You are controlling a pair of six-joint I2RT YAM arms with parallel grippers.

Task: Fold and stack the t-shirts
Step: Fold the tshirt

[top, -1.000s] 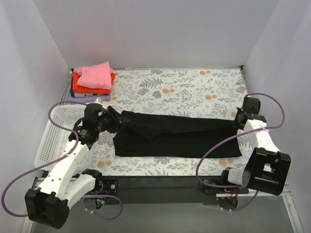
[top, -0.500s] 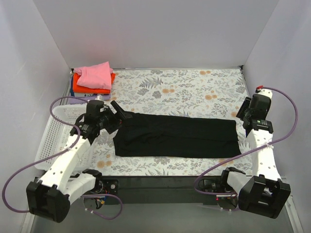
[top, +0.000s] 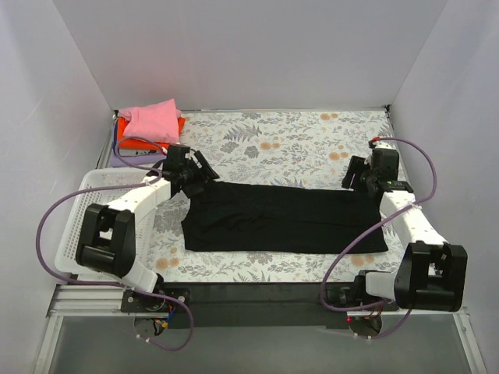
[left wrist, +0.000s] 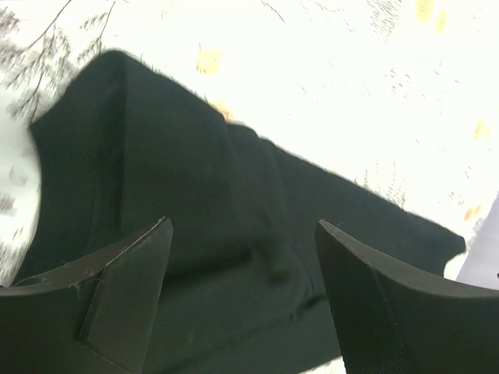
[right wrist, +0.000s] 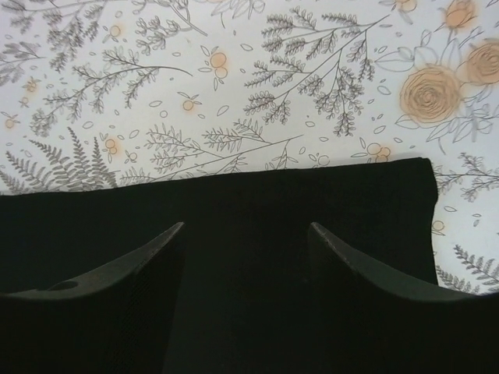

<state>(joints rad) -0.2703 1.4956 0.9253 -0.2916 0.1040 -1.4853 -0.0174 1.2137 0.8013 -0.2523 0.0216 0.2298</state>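
A black t-shirt (top: 284, 218) lies flat on the flowered tablecloth (top: 296, 144), folded into a long strip across the middle. My left gripper (top: 203, 168) hangs open just above its far left corner. In the left wrist view the black t-shirt (left wrist: 195, 195) fills the space below my open left gripper (left wrist: 243, 226), with nothing between the fingers. My right gripper (top: 353, 179) is open over the far right corner. In the right wrist view the black t-shirt (right wrist: 234, 202) and its straight far edge lie under my open right gripper (right wrist: 245, 226). A pink t-shirt (top: 152, 121) tops an orange one (top: 148, 142) at the back left.
A white mesh basket (top: 86, 210) stands at the left edge, beside the left arm. The stack at the back left rests on thin lilac cloth (top: 125, 156). White walls close in the back and both sides. Purple cables loop from both arms.
Both grippers opened and let go of the black t-shirt, then drew away toward the far side. The raised far fold on the left now lies flat.
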